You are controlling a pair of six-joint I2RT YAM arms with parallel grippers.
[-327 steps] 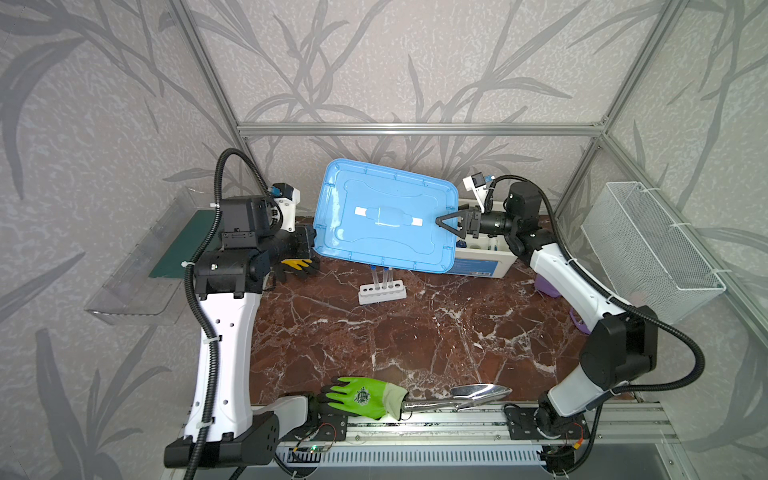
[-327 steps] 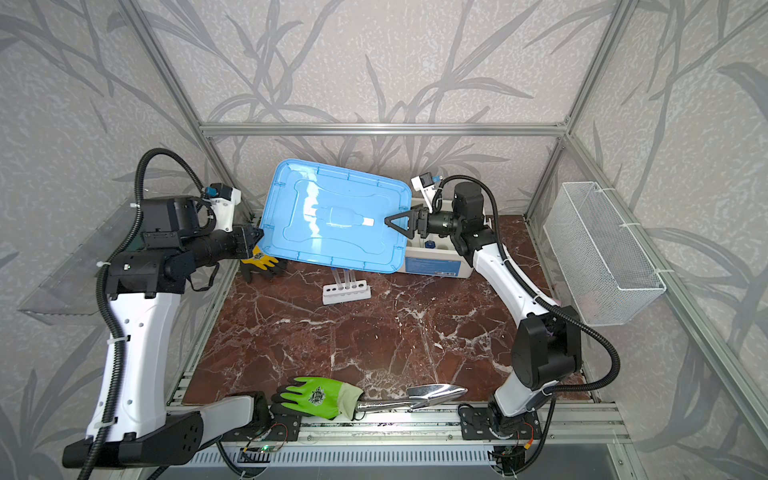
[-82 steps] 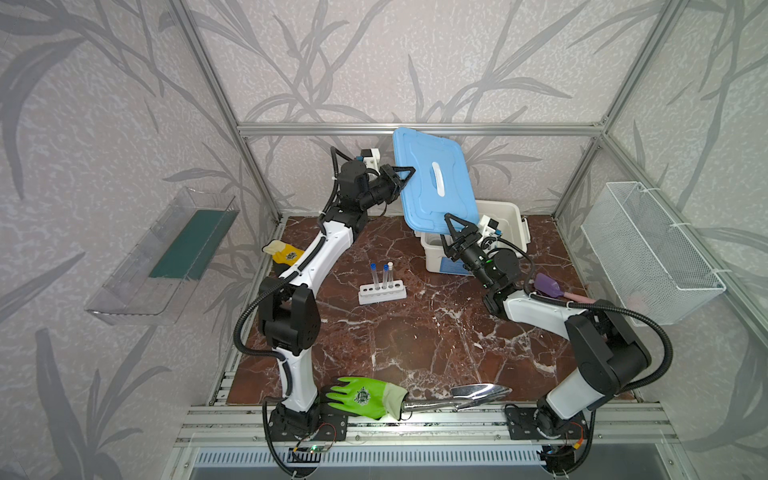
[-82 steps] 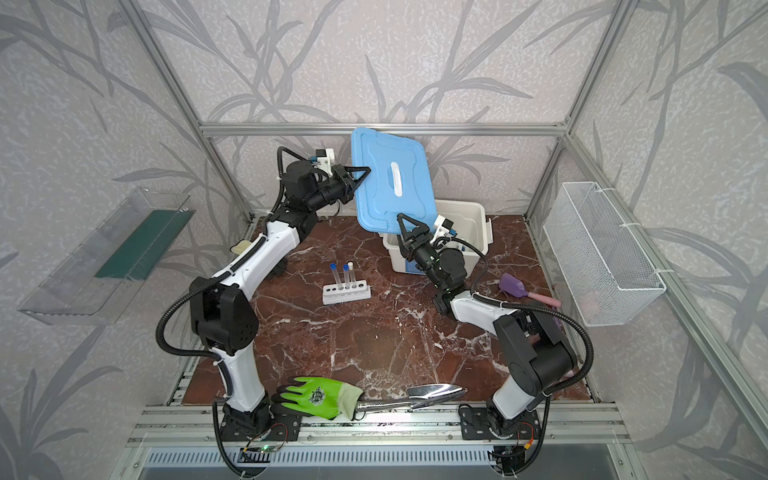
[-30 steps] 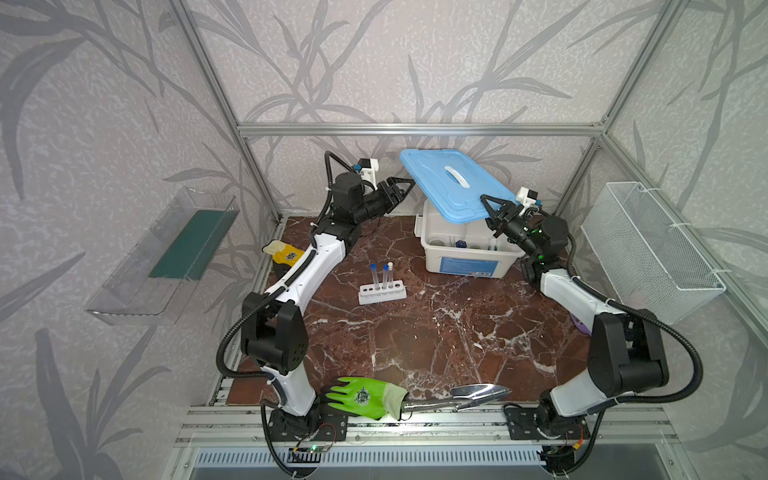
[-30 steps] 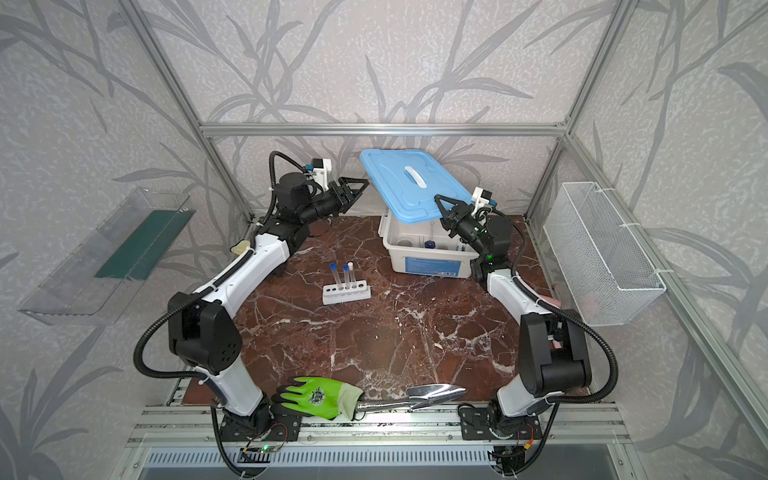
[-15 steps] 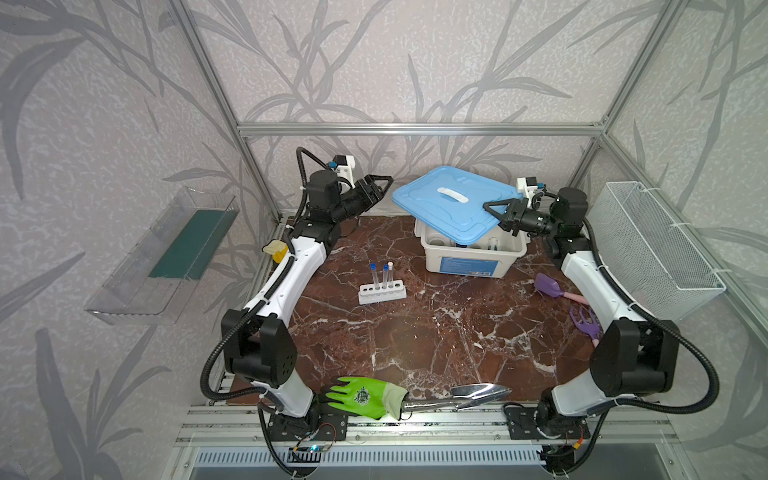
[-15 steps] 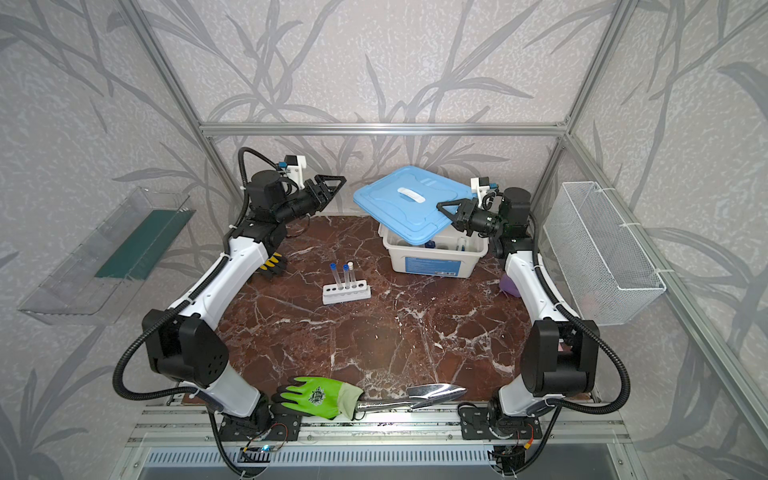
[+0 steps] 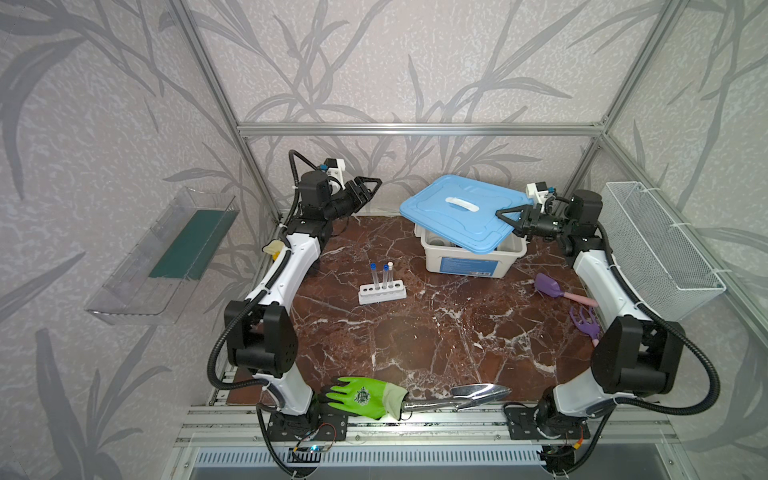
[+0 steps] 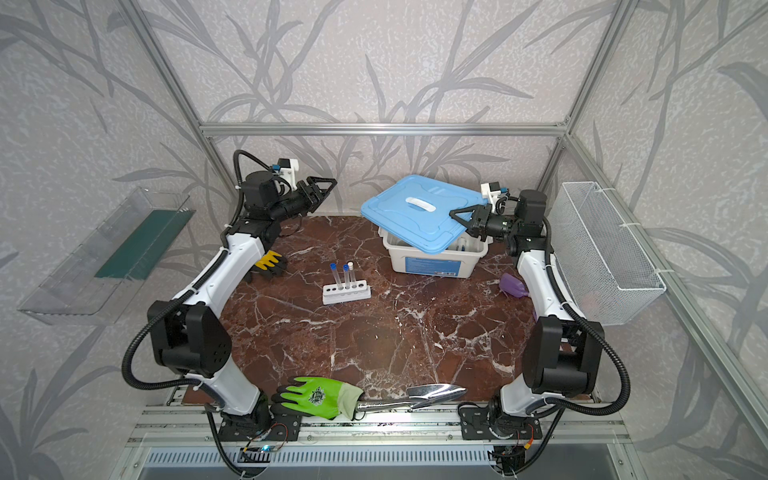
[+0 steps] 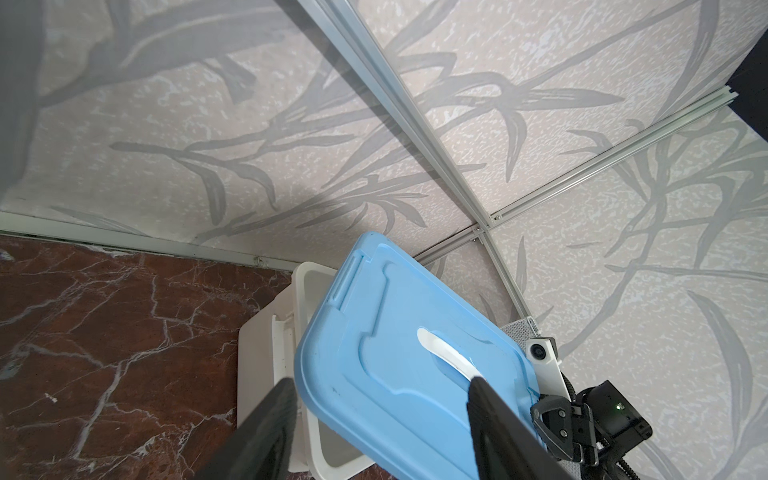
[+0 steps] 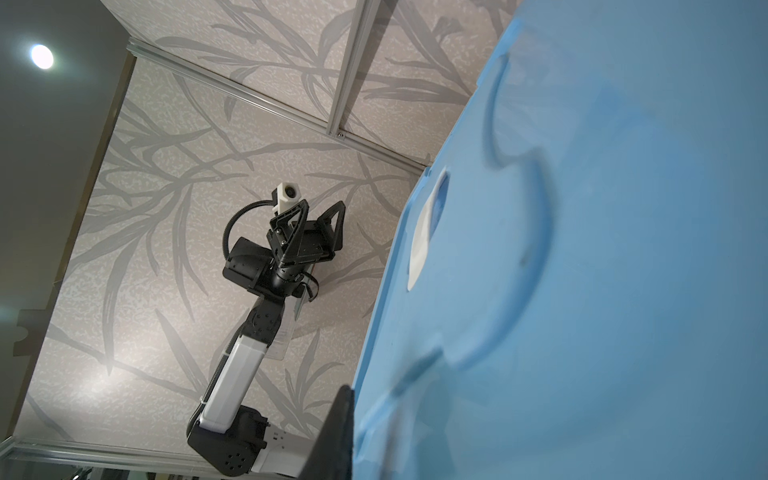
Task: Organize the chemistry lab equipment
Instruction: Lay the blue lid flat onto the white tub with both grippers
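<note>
On the left wall a clear shelf holds a green mat. Just beside it, at the back left corner, the left gripper hangs in the air above the marble table, jaws spread wide and holding nothing. A yellow glove lies on the table beside that arm.

Left of centre stands the white rack, with three test tubes upright in its holes, two with blue caps and one with a white cap. At the front edge a green glove lies with a metal trowel to its right.

Right of centre, at the back, sits a white bin. Its blue lid lies tilted and askew over it, not seated. The right gripper is clamped on the lid's right edge.

Farther right a purple scoop and a purple rake lie on the table beside the right arm, and a wire basket hangs on the right wall.
</note>
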